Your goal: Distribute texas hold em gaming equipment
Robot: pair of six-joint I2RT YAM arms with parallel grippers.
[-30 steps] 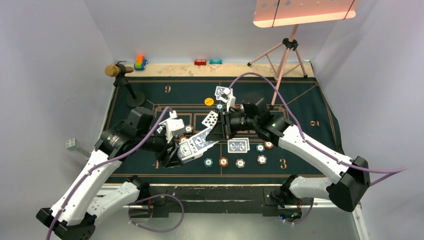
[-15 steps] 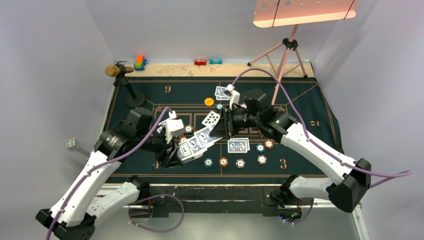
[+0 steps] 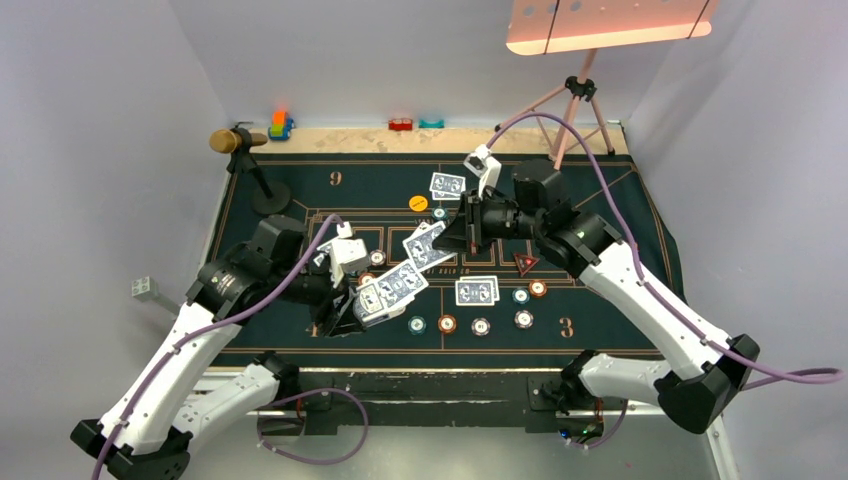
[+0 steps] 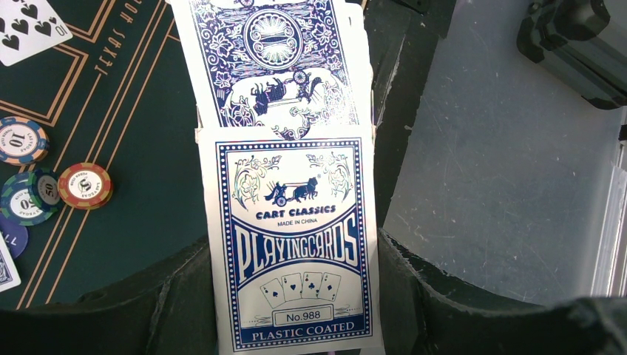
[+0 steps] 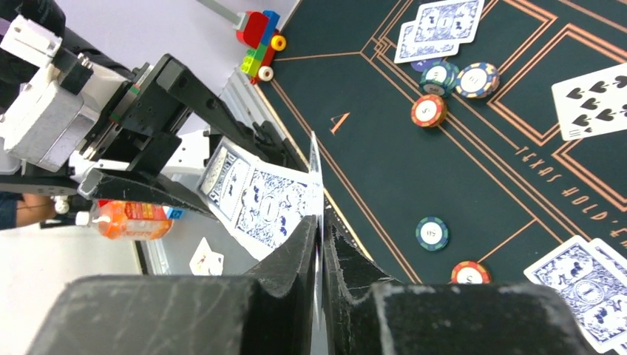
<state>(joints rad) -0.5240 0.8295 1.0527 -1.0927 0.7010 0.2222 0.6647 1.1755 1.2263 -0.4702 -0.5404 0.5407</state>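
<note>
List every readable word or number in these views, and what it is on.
"CART CLASSICS": card pack
"MADE IN CHINA": same pack
"PLAYINGCARDS": same pack
"No.988": same pack
"PLASTIC COATED": same pack
"TEXAS HOLD'E", cut off: mat
"9", "2", "3", "4": mat
"10": pale striped chip
"5": orange chip
"50": green chips beside the orange one
Print on the other chips: too small to read.

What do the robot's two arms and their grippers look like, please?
Both the left arm and the right arm have white link shells with black joints and bases. A purple cable loops along each. The left gripper and right gripper are black, with rough matte fingers, and each wrist carries a small white camera block.
</note>
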